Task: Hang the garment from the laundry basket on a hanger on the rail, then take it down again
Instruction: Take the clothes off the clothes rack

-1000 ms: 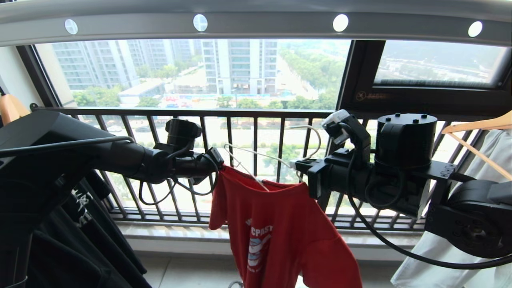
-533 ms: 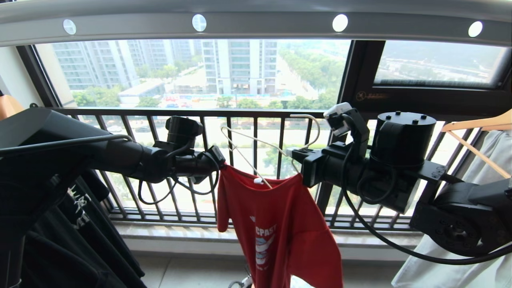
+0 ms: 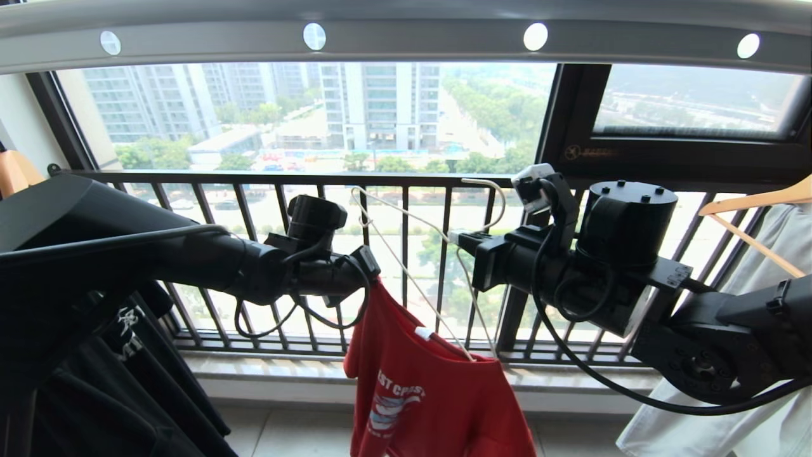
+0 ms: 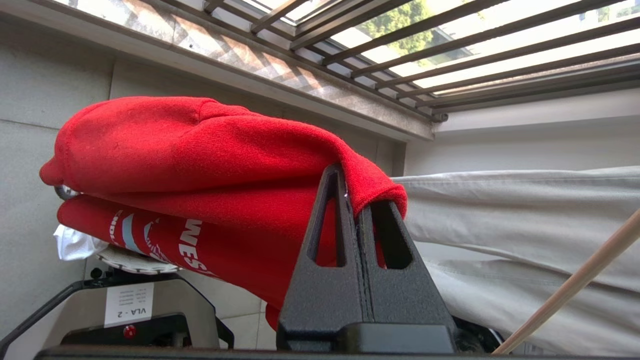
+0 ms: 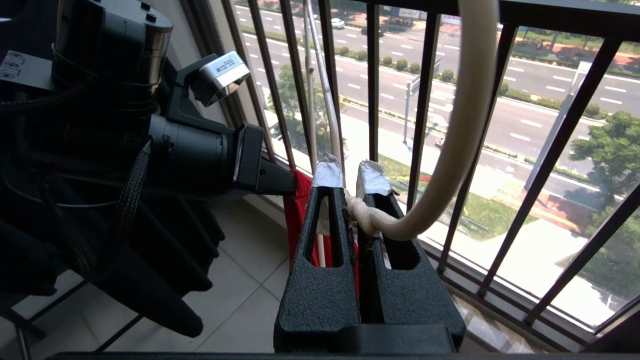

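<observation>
Head view: left gripper [image 3: 374, 270] pinched tight on a shoulder fold of the red garment [image 3: 431, 393], hanging low at centre before the black window railing [image 3: 406, 181]. To the right, right gripper [image 3: 458, 240] clamped on the neck of the white wire hanger [image 3: 406, 254], tilted, far end inside the collar. Overhead, the rail [image 3: 406, 38], untouched.

The pale tiled floor [image 3: 304, 431] is running under the window railing [image 3: 406, 266], with a grey robot base [image 4: 125, 305] sitting directly on it below the hanging clothes.
</observation>
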